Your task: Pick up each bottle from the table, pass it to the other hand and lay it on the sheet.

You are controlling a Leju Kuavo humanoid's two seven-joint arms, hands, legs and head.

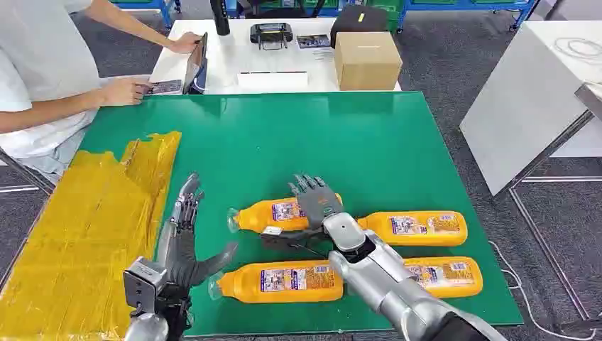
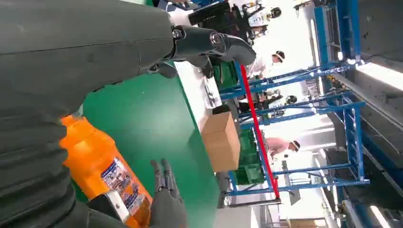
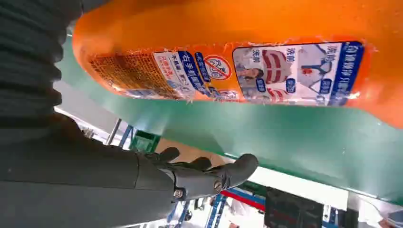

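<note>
Hidden: my right arm [image 1: 397, 284] crosses the gap between the two near bottles and covers part of the far-left bottle [image 1: 284, 213]; that bottle's base sits under my right hand [image 1: 317, 199].
Right hand: it lies over the far-left bottle with fingers [image 1: 307, 185] stretched forward and apart; I think it rests on the bottle, not gripping it, though the contact is hard to make out.
Left hand: my left hand [image 1: 186, 234] hovers over the desk [image 1: 298, 135] between the sheet [image 1: 85, 227] and the bottles, fingers spread, holding nothing.
Bottles: four orange ones lie on their sides on the green desk, none on the sheet: far-left, far-right bottle [image 1: 415, 227], near-left bottle [image 1: 280, 282], near-right bottle [image 1: 444, 275].
Edges: the yellow sheet drapes off the desk's left edge; the near bottles lie close to the front edge.
Open room: bare green beyond the bottles.
Labels: blue-and-white label [image 3: 294, 71] with Chinese print I cannot read.
Beyond: a person [image 1: 42, 71] sits at far left; cardboard box [image 1: 367, 60] behind.
</note>
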